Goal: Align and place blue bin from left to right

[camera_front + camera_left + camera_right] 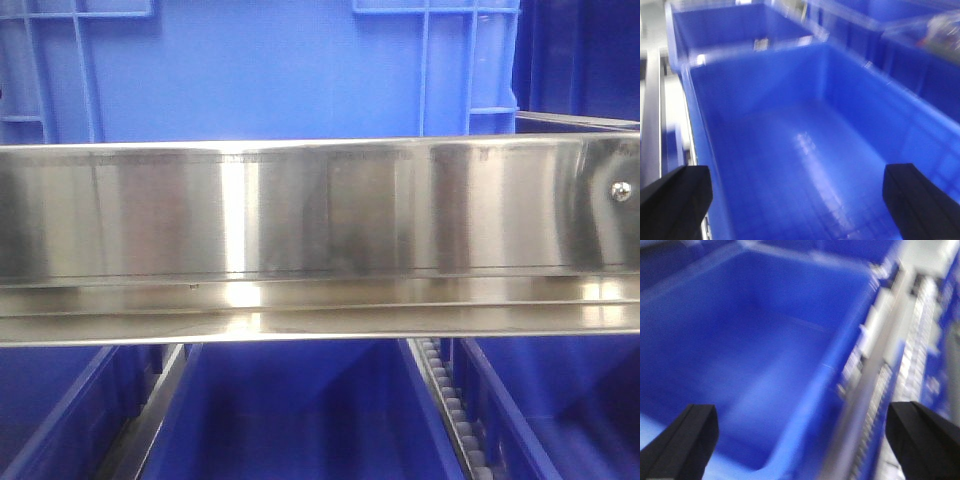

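Observation:
An empty blue bin (790,150) fills the left wrist view. My left gripper (797,197) hangs open above its inside, with one black fingertip (675,192) over the left wall and the other over the right part. In the right wrist view, which is blurred, my right gripper (807,442) is open over the right wall of a blue bin (740,340), beside a metal rail. The front view shows a blue bin (260,70) above a steel shelf beam (320,230) and blue bins (300,410) below it; neither gripper shows there.
A roller rail (450,410) and a flat rail (150,410) separate the lower bins. More blue bins (740,25) stand behind and to the right in the left wrist view. A metal rail runs along the bin's left side.

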Controlling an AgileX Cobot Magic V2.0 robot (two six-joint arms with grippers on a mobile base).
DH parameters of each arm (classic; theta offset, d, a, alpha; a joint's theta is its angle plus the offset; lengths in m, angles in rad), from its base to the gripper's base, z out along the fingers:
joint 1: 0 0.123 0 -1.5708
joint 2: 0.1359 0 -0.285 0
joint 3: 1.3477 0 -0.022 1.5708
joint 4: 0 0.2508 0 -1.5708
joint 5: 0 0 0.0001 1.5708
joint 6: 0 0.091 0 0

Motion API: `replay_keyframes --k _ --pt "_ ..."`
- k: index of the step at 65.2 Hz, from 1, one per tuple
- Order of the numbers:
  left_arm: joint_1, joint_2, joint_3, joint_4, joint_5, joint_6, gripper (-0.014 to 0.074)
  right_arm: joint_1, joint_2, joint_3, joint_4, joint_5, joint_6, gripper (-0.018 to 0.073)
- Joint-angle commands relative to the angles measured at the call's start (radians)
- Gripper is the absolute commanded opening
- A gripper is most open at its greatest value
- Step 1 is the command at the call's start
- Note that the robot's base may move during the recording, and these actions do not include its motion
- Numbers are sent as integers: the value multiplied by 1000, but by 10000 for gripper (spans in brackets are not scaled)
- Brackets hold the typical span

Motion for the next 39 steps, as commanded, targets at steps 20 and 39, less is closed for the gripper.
replay_keyframes --k 20,39 --pt "-7 223 -228 263 217 -211 556 63 278 -324 -198 115 190 558" --pt "38 317 -259 244 229 -251 556 140 477 -466 -290 160 273 558"
